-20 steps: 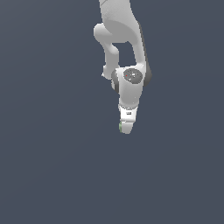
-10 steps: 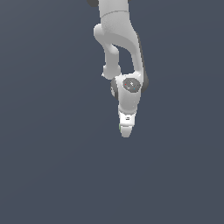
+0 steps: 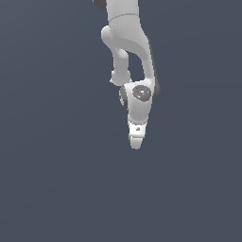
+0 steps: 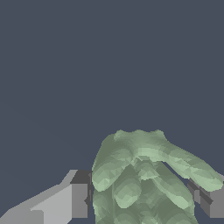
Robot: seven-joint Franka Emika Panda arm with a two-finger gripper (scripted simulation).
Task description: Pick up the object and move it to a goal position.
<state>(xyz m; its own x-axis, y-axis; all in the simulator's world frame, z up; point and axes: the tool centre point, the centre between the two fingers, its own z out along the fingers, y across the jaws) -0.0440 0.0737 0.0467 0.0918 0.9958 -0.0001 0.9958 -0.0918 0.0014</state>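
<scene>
The object point(image 4: 144, 179), a lumpy cluster mottled pale and dull green, sits between the two fingers point(image 4: 76, 199) of the tool point(image 4: 142, 199) in the wrist view, a gap showing between it and the right finger — so the tool reads as not yet closed on it. In the exterior view only a small green sliver of the object can be made out; it is mostly hidden at the tip of the tool point(image 3: 135, 144), which points downward from the white arm point(image 3: 130, 42) over a plain dark grey surface. Whether the object rests on that surface or hangs above it cannot be told, since nothing shows a contact or a shadow. By my judgement the grasp is not yet made and the carrying step is still to come. No goal marker shows in either view, so its place is unknown here. The next move calls for closing the fingers, then a steady hold while travelling — the irregular shape could slip or twist between flat fingers if jolted.
</scene>
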